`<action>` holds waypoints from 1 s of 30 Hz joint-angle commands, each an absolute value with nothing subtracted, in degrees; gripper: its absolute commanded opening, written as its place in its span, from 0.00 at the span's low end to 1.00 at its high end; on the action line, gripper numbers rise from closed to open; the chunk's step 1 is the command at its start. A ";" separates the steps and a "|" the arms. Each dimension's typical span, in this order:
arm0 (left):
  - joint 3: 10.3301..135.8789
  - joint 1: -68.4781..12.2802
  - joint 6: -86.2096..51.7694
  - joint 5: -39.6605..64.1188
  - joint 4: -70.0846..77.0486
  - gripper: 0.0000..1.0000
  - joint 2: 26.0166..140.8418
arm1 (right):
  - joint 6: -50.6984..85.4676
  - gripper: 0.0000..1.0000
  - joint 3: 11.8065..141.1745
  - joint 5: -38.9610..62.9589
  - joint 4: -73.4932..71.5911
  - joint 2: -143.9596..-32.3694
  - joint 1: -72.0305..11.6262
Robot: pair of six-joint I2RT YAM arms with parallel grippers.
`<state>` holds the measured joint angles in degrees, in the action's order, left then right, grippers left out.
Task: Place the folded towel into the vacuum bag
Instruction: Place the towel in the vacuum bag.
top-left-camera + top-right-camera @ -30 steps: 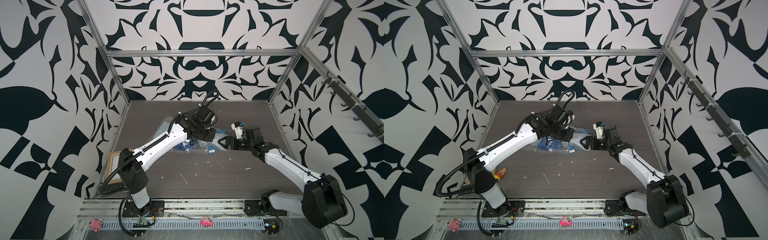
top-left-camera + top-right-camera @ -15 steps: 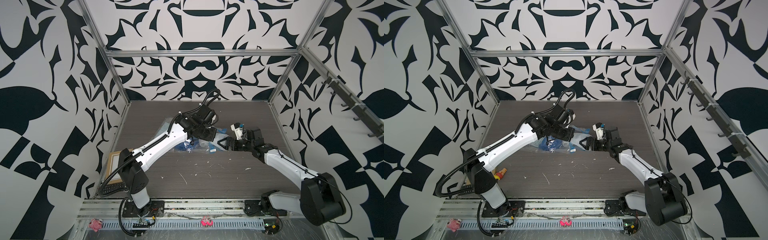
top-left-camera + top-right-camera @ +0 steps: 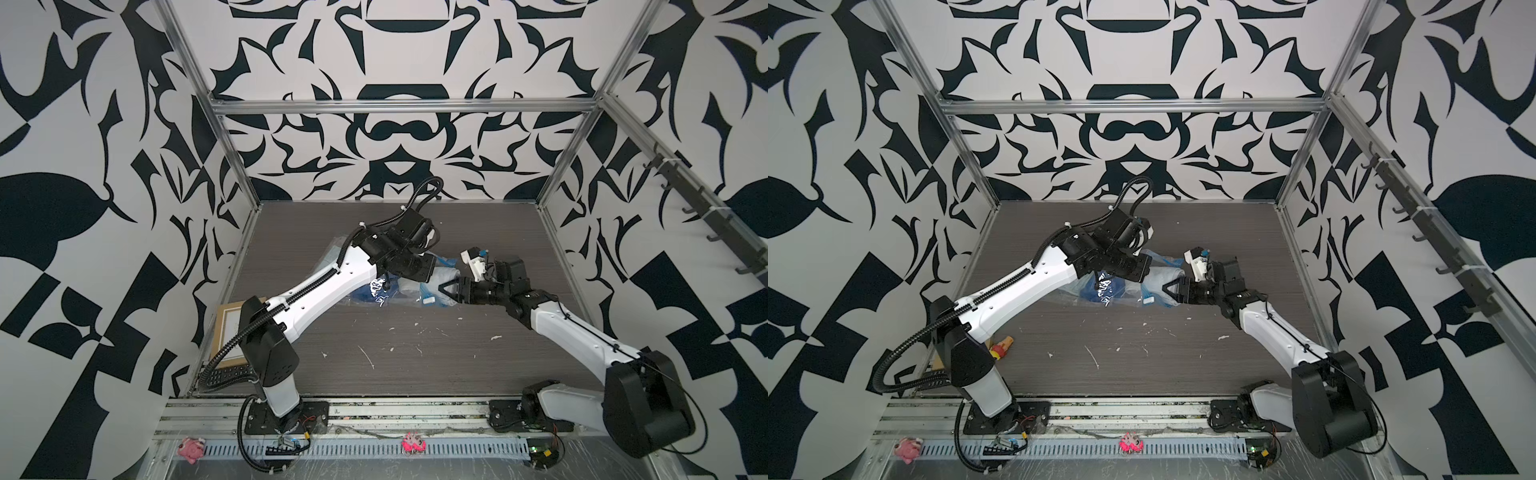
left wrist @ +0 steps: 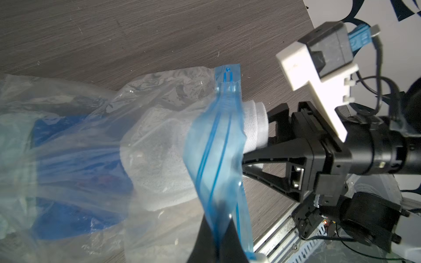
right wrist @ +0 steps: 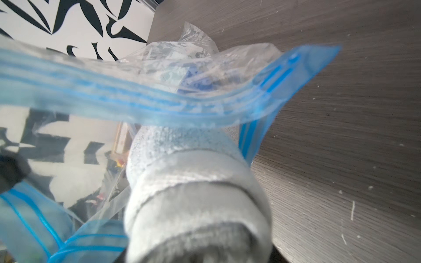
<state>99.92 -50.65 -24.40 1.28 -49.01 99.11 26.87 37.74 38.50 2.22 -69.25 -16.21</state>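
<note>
The table (image 3: 374,365) is dark wood grain. In both top views the bag (image 3: 376,293) lies just past its centre toward 12 o'clock, running from 9 to 3 with the mouth at the 3 o'clock end. The towel (image 4: 255,123), a white roll, sits mostly inside that mouth. We see its bulk through the clear plastic, and only its tail end sticks out toward 3 o'clock.

The left gripper (image 4: 218,227) reaches in from 7 o'clock and is clamped tight on the zip strip (image 4: 218,141). It holds the upper lip up off the towel so the mouth gapes. The right gripper (image 4: 255,135) comes in from 3 o'clock with its jaws partway apart, one on each side of the towel's exposed end and touching it. We cannot tell whether they pinch it or merely bracket it.

We judge the insertion step to be in hand and well along, but not done, since the towel's end has not yet cleared the strip. The next move calls for driving the towel deeper toward 9 o'clock, with the lip held high so the cloth does not snag. The bag looks light and slippery, so we expect the left grip must also anchor it against the push.
</note>
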 commanded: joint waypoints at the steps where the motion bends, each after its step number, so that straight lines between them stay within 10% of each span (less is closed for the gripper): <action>1: 101.95 -51.06 -25.01 0.90 -48.64 0.00 99.76 | 24.31 0.32 39.30 37.16 6.48 -66.30 -16.17; 4: 101.72 -51.06 -25.05 0.53 -48.69 0.00 99.84 | 23.39 0.16 40.53 37.01 9.71 -65.20 -16.17; 15: 98.62 -51.06 -25.31 -3.87 -47.91 0.00 98.71 | 22.61 0.08 49.04 28.99 23.82 -61.19 -16.08; 30: 99.41 -51.59 -25.43 -2.03 -47.81 0.00 99.75 | 28.81 0.41 49.17 35.27 18.71 -60.79 -16.12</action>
<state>99.72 -51.46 -25.08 -1.89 -47.77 99.11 28.16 47.09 33.43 21.15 -62.65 -16.21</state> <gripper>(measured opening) 0.047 0.400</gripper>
